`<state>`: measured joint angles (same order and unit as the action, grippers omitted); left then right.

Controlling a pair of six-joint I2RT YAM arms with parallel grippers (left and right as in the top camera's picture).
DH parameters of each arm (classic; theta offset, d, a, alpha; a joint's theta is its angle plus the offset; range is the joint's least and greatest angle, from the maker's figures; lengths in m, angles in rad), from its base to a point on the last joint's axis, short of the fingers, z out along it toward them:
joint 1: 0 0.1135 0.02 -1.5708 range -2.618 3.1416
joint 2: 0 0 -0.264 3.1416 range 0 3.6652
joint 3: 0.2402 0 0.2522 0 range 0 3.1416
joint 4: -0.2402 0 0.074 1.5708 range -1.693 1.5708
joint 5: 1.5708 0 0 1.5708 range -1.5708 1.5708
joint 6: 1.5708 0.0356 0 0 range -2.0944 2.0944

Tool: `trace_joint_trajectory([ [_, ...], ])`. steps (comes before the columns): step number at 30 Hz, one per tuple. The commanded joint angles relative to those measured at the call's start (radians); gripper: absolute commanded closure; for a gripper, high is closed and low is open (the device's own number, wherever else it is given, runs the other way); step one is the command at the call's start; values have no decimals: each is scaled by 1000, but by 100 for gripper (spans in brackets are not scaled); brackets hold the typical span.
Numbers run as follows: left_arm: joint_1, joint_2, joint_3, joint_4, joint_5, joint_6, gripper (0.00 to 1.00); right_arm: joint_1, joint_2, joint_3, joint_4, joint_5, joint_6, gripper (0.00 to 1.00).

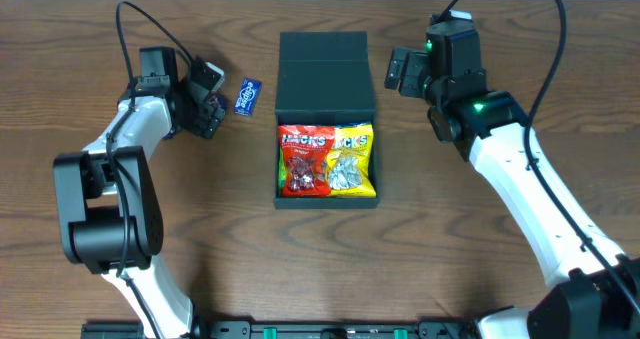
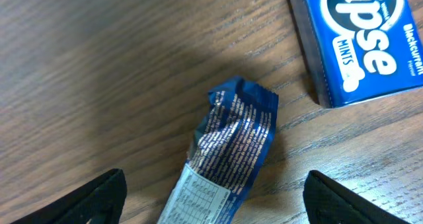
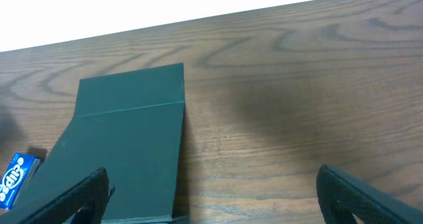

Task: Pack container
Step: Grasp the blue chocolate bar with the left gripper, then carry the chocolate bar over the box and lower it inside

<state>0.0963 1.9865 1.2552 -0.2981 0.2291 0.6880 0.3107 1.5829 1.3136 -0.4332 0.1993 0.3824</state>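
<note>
**Left gripper (image 2: 215, 179) poised over the blue wrapper (image 2: 231, 135), jaws spread, empty.**
It should descend centred and close across the wrapper's width, clear of the mint box (image 2: 360, 39). The container (image 1: 324, 79) lies centrally, lid open, holding snack packets (image 1: 304, 161). The right gripper (image 3: 211, 178) is spread and empty.

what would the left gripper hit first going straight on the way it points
Probably the crumpled dark blue packet on the table, between the open fingers of the left gripper; depth unclear.
</note>
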Motion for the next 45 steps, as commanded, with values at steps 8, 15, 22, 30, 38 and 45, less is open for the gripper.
trace_joint_trajectory([
  [8, 1, 30, 10, 19, 0, 16, 48, -5, 2, 2, -1, 13, -6, 1],
  [15, 1, 42, 10, 18, 1, 16, 60, -5, 2, 2, -1, 14, -6, 1],
  [22, 1, 43, 10, 19, 0, 16, 81, -5, 2, 2, 0, 14, -9, 1],
  [30, 1, 38, 12, 19, -2, -62, 94, -5, -1, 2, -3, 14, -48, 1],
  [38, -2, -113, 21, 7, 1, -130, 94, -5, -50, 2, -8, 14, -94, 1],
  [45, -69, -285, 21, 7, 8, -354, 94, -5, -174, 2, -8, 14, -159, 1],
])
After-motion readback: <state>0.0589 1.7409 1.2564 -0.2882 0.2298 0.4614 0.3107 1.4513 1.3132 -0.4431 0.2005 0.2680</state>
